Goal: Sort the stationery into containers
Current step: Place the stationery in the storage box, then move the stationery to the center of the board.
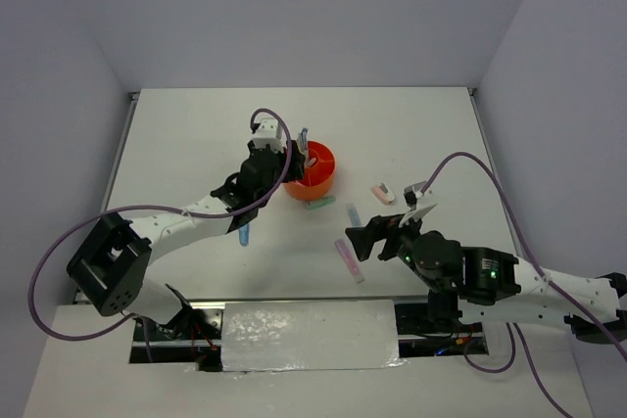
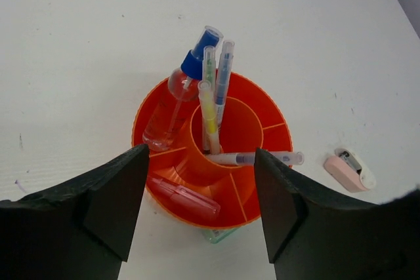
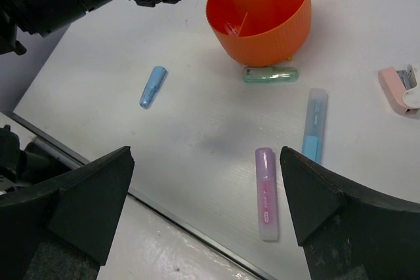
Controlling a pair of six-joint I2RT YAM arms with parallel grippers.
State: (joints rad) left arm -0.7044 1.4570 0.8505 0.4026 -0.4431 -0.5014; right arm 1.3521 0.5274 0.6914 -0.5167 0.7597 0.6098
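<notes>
The orange organiser (image 1: pixel 315 171) stands at mid table. It holds several upright pens (image 2: pixel 210 100) in its centre cup, a spray bottle (image 2: pixel 176 100), a pen lying across the rim (image 2: pixel 259 158) and a pink marker (image 2: pixel 185 197). My left gripper (image 1: pixel 291 165) is open and empty just left of the organiser, with the organiser between its fingers in the left wrist view (image 2: pixel 201 188). My right gripper (image 1: pixel 351 240) is open and empty above the table, with a pink marker (image 3: pixel 266 193) near its right finger (image 3: pixel 328 208). A long blue marker (image 3: pixel 314 126), a green marker (image 3: pixel 270 75), a short blue marker (image 3: pixel 153 86) and a pink-white correction tape lie loose.
The green marker (image 1: pixel 319 204) lies against the organiser's near side. The short blue marker (image 1: pixel 244 233) lies under the left arm. The table's near edge (image 3: pixel 164 211) runs just below the right gripper. Grey walls stand on three sides.
</notes>
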